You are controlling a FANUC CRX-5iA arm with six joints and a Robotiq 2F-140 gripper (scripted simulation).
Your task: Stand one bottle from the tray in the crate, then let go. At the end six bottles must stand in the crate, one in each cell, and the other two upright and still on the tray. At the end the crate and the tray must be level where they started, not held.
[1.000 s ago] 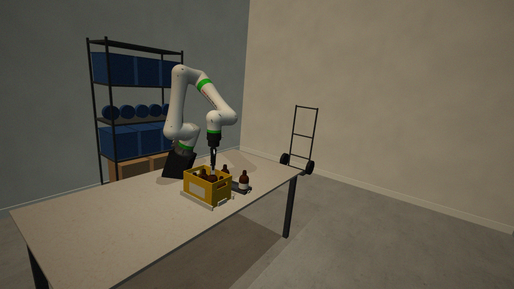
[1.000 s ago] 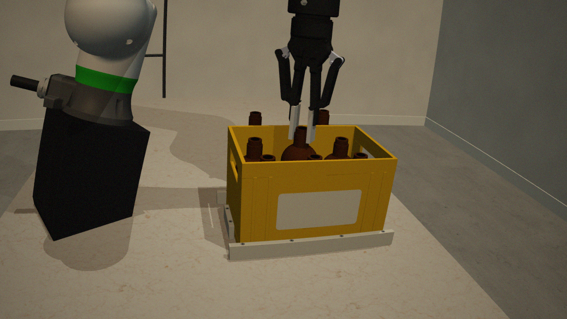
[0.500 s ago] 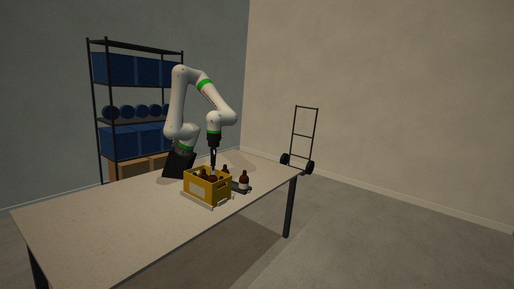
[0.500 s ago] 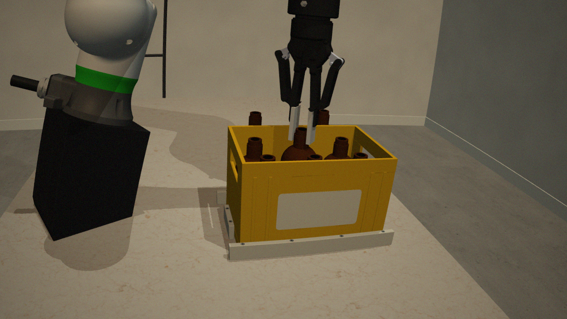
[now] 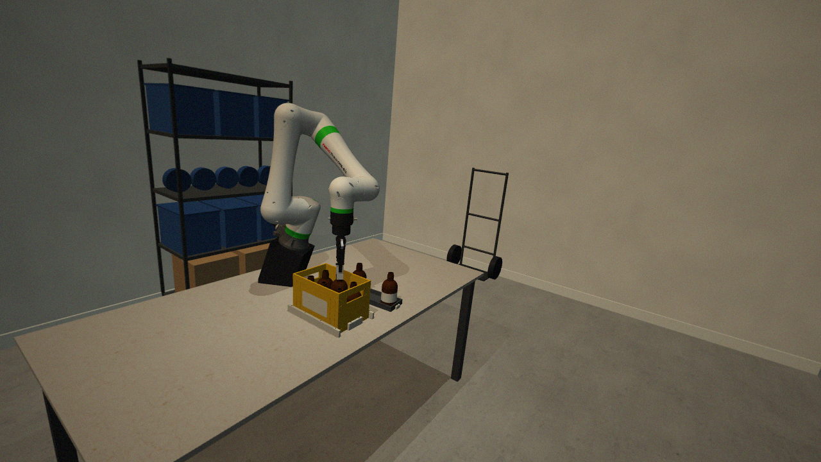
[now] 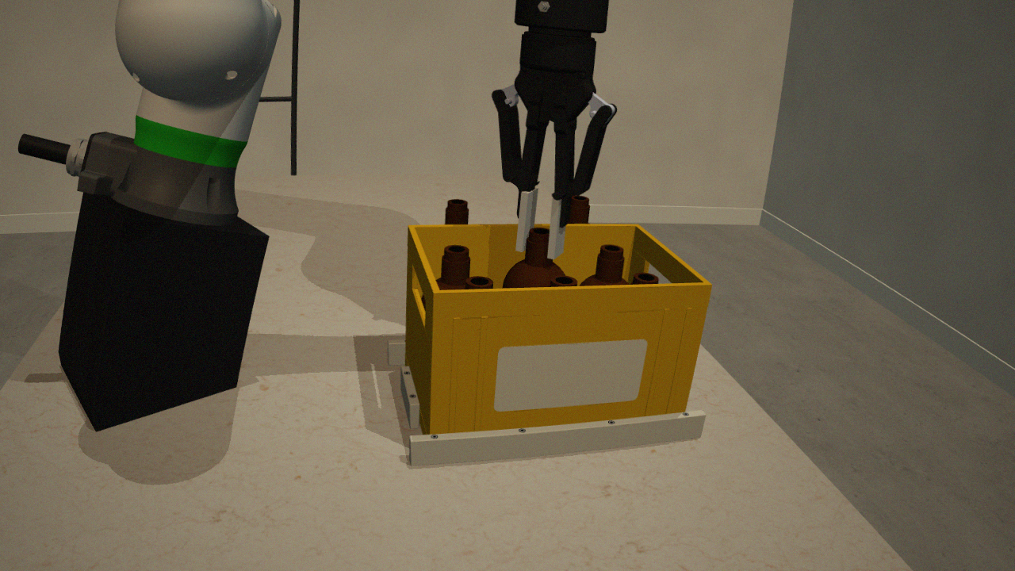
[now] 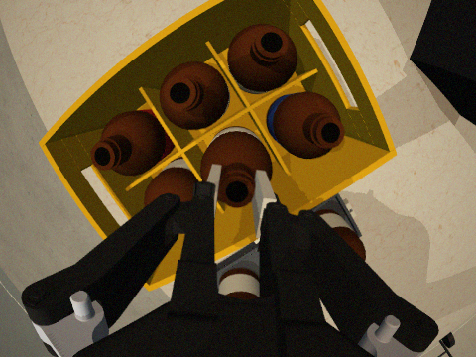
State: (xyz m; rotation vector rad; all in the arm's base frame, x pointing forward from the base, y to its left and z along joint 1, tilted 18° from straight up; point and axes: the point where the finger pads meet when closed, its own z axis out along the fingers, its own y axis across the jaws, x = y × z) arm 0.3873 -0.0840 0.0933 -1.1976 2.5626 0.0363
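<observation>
A black pedestal at the left carries the white arm. To its right a yellow crate sits on the tabletop, brown bottles in its cells. Above the crate's middle far cell the end effector is clenched on the neck of a brown bottle, which sits partly inside that cell. Beyond the crate two more bottle necks rise from the tray
</observation>
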